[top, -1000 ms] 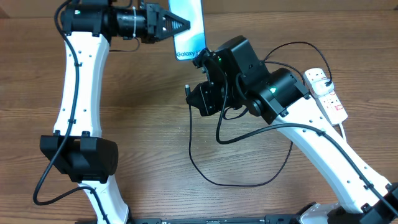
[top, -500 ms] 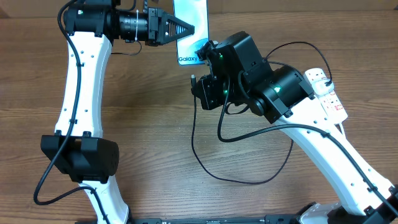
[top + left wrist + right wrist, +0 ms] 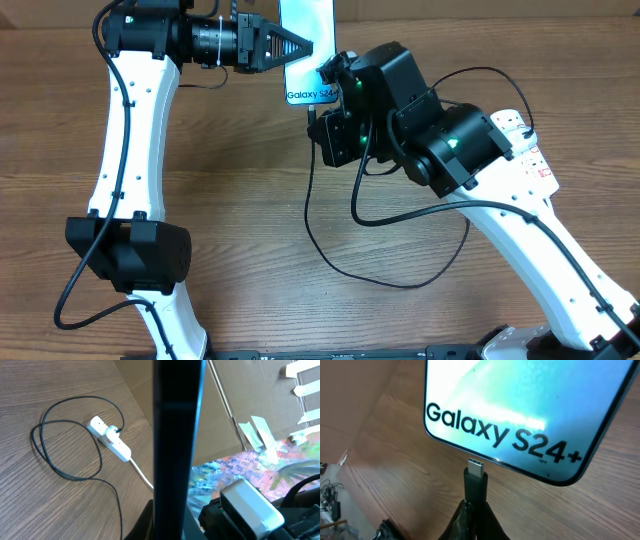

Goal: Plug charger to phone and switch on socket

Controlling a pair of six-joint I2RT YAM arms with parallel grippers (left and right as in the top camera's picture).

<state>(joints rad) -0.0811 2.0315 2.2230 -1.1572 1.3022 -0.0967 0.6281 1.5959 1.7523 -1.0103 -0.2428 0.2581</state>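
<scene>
The phone (image 3: 308,48) is held off the table at the back, with my left gripper (image 3: 298,46) shut on its edge. In the left wrist view the phone (image 3: 177,435) is a dark edge-on bar rising from my left gripper (image 3: 172,527). My right gripper (image 3: 476,506) is shut on the charger connector (image 3: 475,472), whose metal tip stands right at the phone's (image 3: 520,405) bottom edge under the "Galaxy S24+" text. The charger cable (image 3: 400,255) loops over the table to the socket (image 3: 527,150). A white plug (image 3: 114,431) sits in the socket (image 3: 112,442).
The socket's thick white cord (image 3: 142,474) runs off toward the table's near side. A cardboard wall (image 3: 220,420) stands behind the table. The right arm (image 3: 520,230) crosses over part of the cable loop and the socket.
My right gripper has carried the connector up to the phone's bottom edge. The left gripper shifted the phone slightly right early on, then held still.
</scene>
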